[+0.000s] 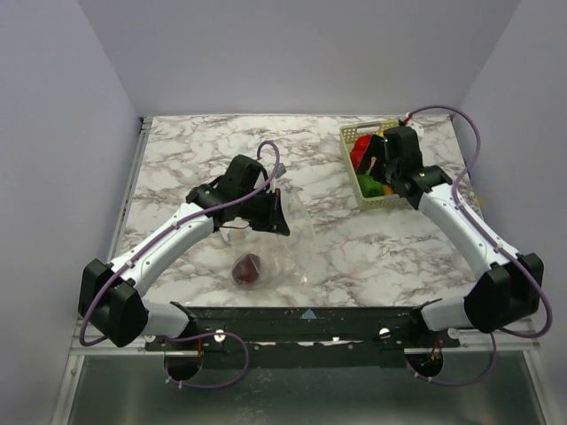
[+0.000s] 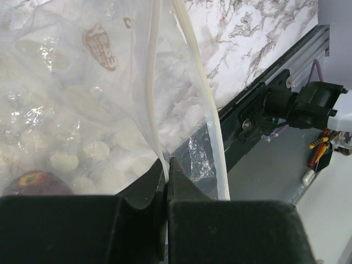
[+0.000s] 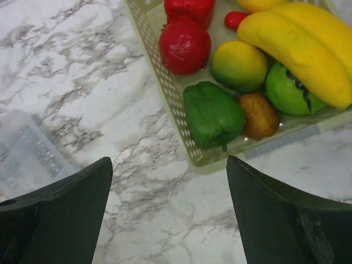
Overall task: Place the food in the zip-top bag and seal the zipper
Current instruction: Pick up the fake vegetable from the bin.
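- a pale green basket (image 1: 346,149) of toy food stands on a marble table (image 1: 195,150).
- a clear bag (image 1: 288,237) lies left of the basket, well apart from it and nearer the arm bases.
- one dark maroon fruit (image 1: 247,269) shows through the bag, at the end farthest from the basket.
- the left fingers (image 2: 184,190) are pressed together, clamped on one lip of the bag at its zipper (image 2: 155,82), and hold the mouth up.
- the right fingers (image 3: 66,209) are spread wide, holding nothing, and hover just over the basket's near corner.
- a green pepper (image 3: 213,114) lies in that corner, beside a red fruit (image 3: 184,47) and a small brown one.
- the bag looks thin, limp and slippery, so the stiffer zipper strip is probably the best place to hold it.
- the food looks light, hard and glossy. a grip across the widest part of a piece should be least likely to slip.
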`<act>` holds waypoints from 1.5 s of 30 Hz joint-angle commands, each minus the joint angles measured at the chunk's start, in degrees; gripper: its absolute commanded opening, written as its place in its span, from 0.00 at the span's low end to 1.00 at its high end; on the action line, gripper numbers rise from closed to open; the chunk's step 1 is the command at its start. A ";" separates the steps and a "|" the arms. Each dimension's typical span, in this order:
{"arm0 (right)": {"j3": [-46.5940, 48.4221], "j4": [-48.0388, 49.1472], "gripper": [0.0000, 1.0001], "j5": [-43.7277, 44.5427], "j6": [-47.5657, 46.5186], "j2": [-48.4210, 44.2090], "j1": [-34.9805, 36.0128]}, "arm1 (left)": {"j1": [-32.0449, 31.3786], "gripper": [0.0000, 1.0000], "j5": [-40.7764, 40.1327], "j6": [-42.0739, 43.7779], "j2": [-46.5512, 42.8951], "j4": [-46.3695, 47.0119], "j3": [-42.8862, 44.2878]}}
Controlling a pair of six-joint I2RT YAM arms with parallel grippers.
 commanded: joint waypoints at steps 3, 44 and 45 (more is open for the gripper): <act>8.80 -4.72 0.87 -2.86 -9.96 11.30 -5.71 | -0.20 0.00 1.80 0.55 -1.14 1.14 0.71; 10.99 0.72 0.48 -23.56 -14.60 26.71 -13.13 | -0.28 0.00 3.38 0.33 0.15 1.53 0.55; 11.39 0.54 0.43 -23.19 -14.56 25.78 -13.14 | -0.28 0.00 3.29 0.37 0.17 1.50 0.65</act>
